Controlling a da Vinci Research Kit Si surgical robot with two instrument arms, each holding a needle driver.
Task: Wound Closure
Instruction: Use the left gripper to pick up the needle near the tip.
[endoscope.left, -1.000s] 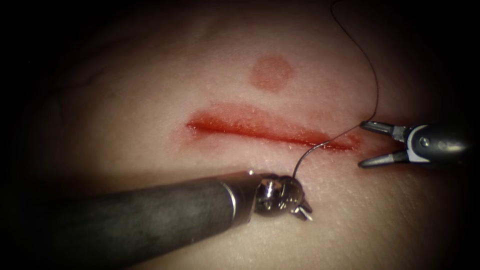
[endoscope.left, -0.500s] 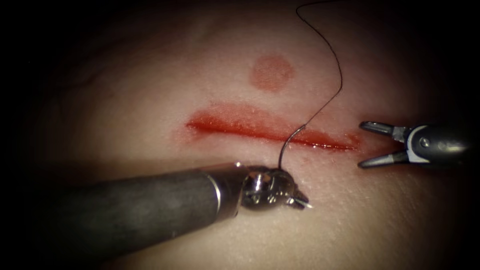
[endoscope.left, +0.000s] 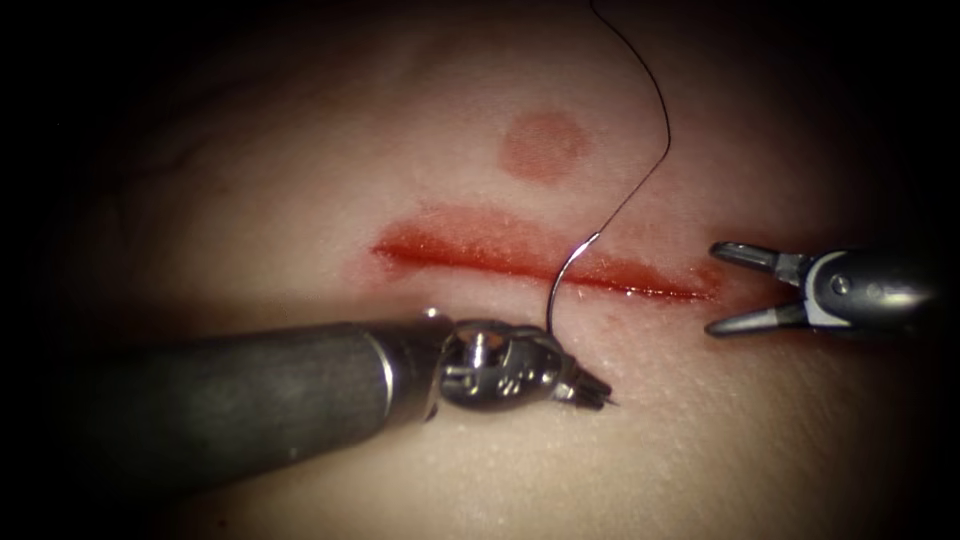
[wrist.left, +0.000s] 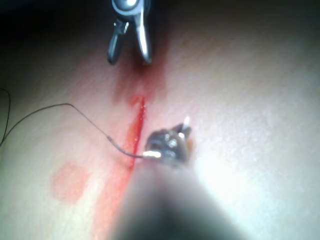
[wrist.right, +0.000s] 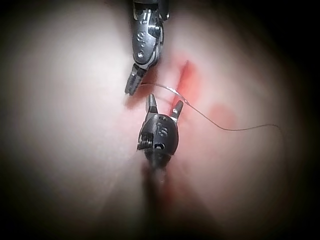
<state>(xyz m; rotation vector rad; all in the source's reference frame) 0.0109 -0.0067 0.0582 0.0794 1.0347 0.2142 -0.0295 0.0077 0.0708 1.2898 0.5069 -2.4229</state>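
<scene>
Needle driver on my left arm (endoscope.left: 590, 392), jaws closed on one end of the thin curved steel needle (endoscope.left: 560, 282), which arcs free above the pale pork tissue (endoscope.left: 300, 200) over the red horizontal cut (endoscope.left: 480, 255). Fine black thread (endoscope.left: 655, 110) trails upward from the needle's other end. My right tool (endoscope.left: 735, 290), jaws spread and empty, rests at the cut's right end.
</scene>
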